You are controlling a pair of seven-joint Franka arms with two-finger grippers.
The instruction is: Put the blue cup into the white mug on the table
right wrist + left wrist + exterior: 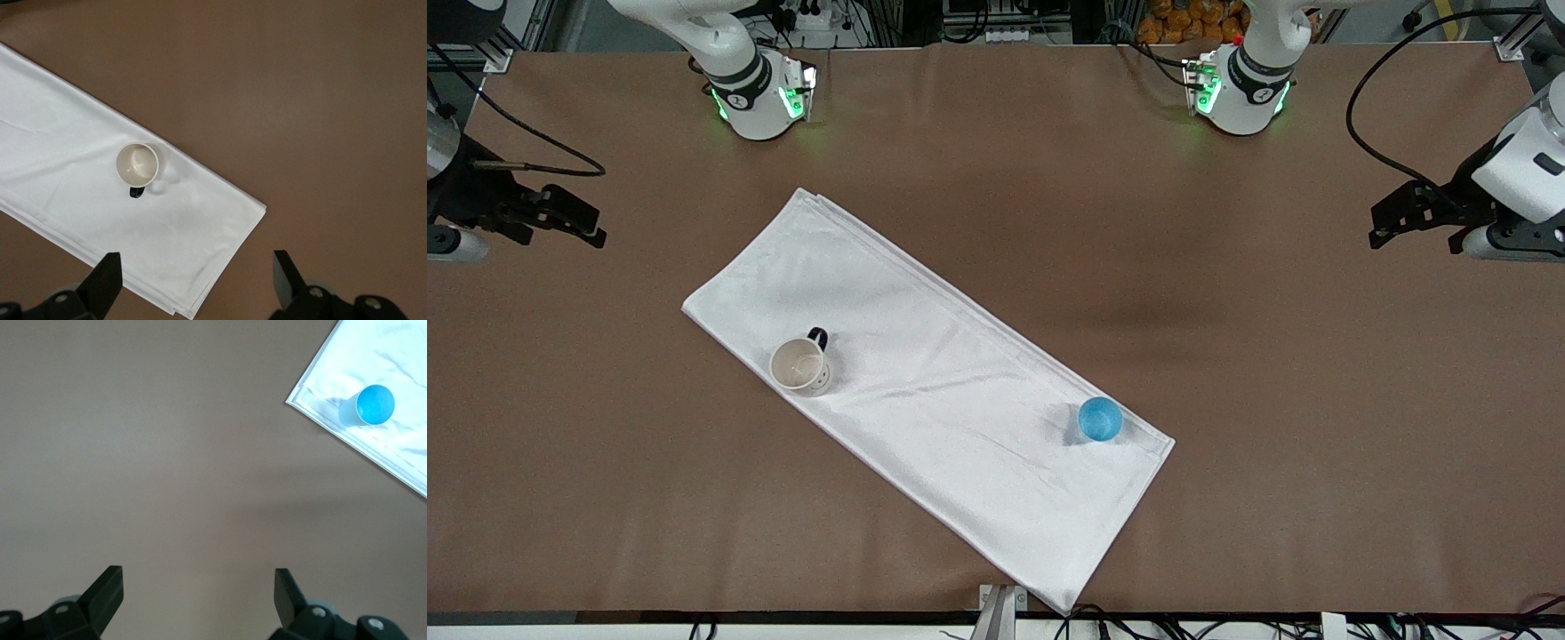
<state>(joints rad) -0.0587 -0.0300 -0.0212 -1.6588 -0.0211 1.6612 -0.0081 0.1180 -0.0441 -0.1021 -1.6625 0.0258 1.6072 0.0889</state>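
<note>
Brown bench [1227, 356] bare across most of its top, carrying a long white folded cloth [925, 391] laid on a diagonal. On the cloth, toward the right arm's end, white mug [800, 366] upright, mouth open upward, black handle pointing away from the front camera. Also on the cloth, near its corner toward the left arm's end and nearer the front camera than the mug, blue cup [1099, 420] standing well apart from the mug. Off the cloth at the left arm's end of the bench, left end effector [1396, 222] waiting in the air over bare bench, fingers spread wide, nothing between them. Off the cloth at the right arm's end, right end effector [574, 220] likewise up over bare bench, fingers wide apart, holding nothing.
</note>
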